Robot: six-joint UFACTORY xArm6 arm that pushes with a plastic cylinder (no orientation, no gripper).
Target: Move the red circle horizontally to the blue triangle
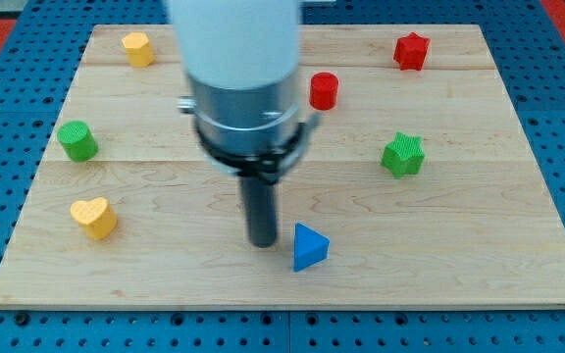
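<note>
The red circle (324,90) is a short red cylinder standing at the upper middle of the wooden board (165,279). The blue triangle (309,247) lies near the view's bottom, a little right of centre. My tip (263,242) is the lower end of the dark rod and is moving just left of the blue triangle, close to it or touching it. The tip is well below the red circle. The arm's white and grey body (243,78) hides part of the board to the left of the red circle.
A red star (411,51) lies at the upper right, a green star (402,155) at the right. A yellow block (138,48) lies at the upper left, a green cylinder (77,141) at the left and a yellow heart (94,217) at the lower left.
</note>
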